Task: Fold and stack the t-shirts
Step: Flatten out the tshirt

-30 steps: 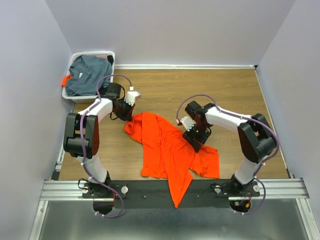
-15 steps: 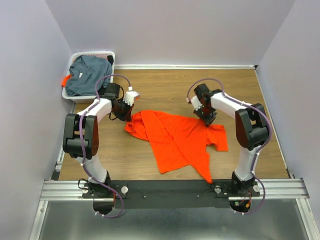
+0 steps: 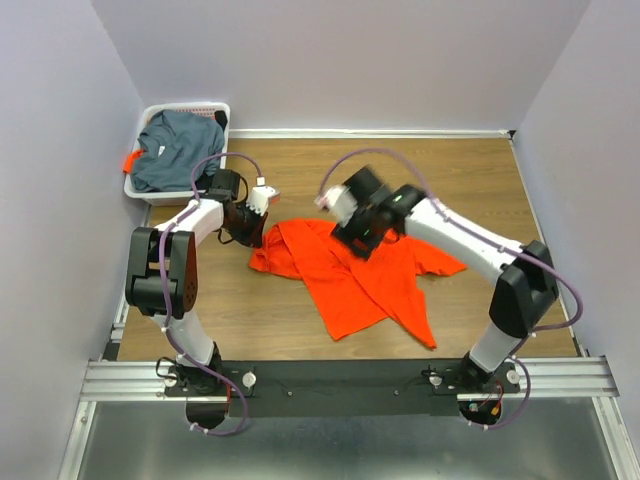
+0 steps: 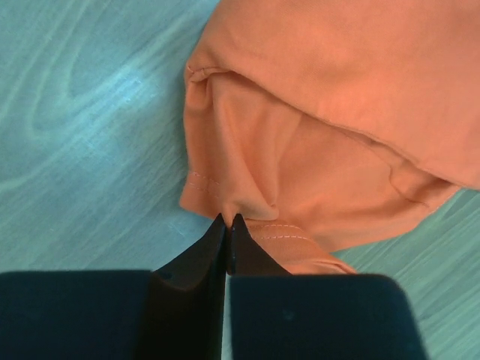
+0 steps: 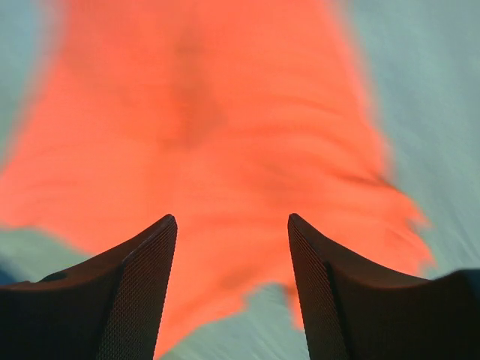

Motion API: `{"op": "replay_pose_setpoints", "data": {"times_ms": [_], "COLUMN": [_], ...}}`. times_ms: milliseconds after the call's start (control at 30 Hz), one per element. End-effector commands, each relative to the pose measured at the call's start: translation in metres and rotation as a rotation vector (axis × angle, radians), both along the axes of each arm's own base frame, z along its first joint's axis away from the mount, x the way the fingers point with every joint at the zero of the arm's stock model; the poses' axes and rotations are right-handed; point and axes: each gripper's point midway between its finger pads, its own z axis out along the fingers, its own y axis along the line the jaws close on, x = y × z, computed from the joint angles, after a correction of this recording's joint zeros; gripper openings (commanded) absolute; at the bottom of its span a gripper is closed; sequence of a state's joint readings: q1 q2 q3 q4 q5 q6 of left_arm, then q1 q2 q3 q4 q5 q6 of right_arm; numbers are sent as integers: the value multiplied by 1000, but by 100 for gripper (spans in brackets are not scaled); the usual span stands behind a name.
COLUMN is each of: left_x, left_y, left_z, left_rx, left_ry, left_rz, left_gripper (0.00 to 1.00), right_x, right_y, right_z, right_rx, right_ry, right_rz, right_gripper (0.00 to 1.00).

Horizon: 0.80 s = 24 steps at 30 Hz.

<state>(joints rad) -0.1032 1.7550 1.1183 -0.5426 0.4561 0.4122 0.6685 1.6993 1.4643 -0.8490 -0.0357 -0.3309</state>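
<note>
Both reaching inward, left gripper (image 4: 229, 220) pinching t-shirt (image 4: 322, 127).

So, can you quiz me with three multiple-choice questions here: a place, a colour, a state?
1. Where is the grey-blue shirt? A. on a shelf B. in the white basket C. on the wall
2. What colour is the shirt on the table? A. green B. white C. orange
3. The left jaws are: A. wide open B. shut on the orange shirt C. out of sight
Answers: B, it is heaped in the basket; C, orange cloth spreads on the wood; B, the left wrist view shows them pinching its hem.
</note>
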Motion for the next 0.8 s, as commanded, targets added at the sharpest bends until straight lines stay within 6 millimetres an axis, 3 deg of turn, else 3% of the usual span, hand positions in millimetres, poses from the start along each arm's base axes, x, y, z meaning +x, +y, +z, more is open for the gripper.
{"op": "replay_pose_setpoints", "data": {"times_ms": [0, 167, 233, 367, 633, 767], "left_x": [-7, -10, -13, -14, -18, -15], "left_y": [0, 2, 5, 10, 14, 15], "left_z": [2, 1, -1, -2, -9, -7], "left_rx": [-38, -40, -34, -25, -23, -25], "left_ry": [24, 31, 36, 32, 34, 26], "left_rz": [17, 28, 32, 39, 45, 47], "left_gripper": [15, 17, 17, 17, 17, 17], "right_x": [-91, -162, -185, -209, -192, -198], "right_y": [46, 89, 96, 98, 94, 88], "right_z": [-40, -72, -87, -110, -127, -136], "right_rx": [-45, -119, -168, -226, -307, -323], "right_ry": [186, 225, 235, 255, 177, 212], "right_rz": [200, 366, 411, 452, 391, 391], "right_gripper": [66, 61, 59, 55, 55, 54]}}
